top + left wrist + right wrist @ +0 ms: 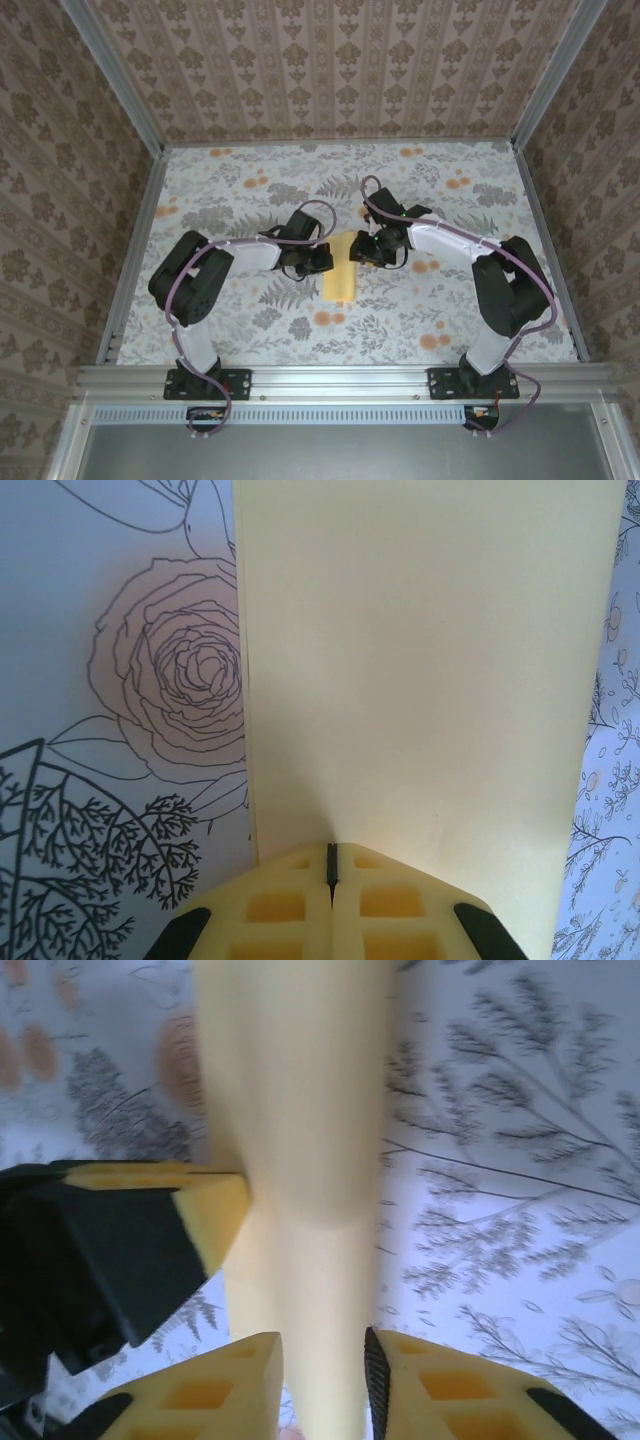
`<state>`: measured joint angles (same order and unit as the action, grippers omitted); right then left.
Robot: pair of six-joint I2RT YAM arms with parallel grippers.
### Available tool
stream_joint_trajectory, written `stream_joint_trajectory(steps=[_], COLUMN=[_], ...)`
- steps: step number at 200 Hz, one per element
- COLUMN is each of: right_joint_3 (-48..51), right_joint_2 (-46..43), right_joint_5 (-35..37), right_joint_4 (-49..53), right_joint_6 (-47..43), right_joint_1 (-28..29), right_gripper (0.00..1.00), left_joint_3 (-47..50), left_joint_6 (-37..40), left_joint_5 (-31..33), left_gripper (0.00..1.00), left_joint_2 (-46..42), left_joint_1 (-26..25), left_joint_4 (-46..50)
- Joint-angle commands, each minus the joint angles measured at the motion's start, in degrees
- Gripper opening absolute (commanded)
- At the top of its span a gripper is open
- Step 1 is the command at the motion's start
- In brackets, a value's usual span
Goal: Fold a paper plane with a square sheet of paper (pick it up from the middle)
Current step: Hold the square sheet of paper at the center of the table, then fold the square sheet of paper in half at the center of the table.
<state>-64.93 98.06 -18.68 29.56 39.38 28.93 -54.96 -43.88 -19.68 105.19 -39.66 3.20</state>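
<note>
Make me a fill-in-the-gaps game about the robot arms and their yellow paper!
The sheet of paper is pale ____.
The left gripper has its fingers ____.
The paper runs ____ the fingers of the right gripper.
The drawn flower beside the paper is a ____.
Missing words: yellow, shut, between, rose.

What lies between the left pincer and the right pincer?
The folded pale yellow-orange paper sheet, with left pincer and right pincer at its sides; the top view shows it.
</note>
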Motion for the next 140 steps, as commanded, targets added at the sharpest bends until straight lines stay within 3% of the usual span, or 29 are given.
stream_joint_trajectory(steps=[1,27,140], right_joint_3=[1.6,1.1,-1.2], right_joint_2=[1.5,4.5,13.5], right_joint_5=[-6.2,-8.5,-3.3], right_joint_4=[-6.8,-9.8,-6.5], right_joint_6=[2.4,3.5,1.2], right_joint_1=[0.8,1.4,2.0], right_gripper=[0.16,0.0,0.0], left_joint_3=[1.7,1.4,0.5], left_joint_6=[0.3,0.3,-1.0], left_joint_5=[3.8,4.3,5.9], left_gripper=[0.03,0.03,0.01], left_joint_2=[4.8,4.9,6.0], left_joint_1=[-0.3,-0.3,-0.6], left_joint_4=[8.8,9.3,13.0])
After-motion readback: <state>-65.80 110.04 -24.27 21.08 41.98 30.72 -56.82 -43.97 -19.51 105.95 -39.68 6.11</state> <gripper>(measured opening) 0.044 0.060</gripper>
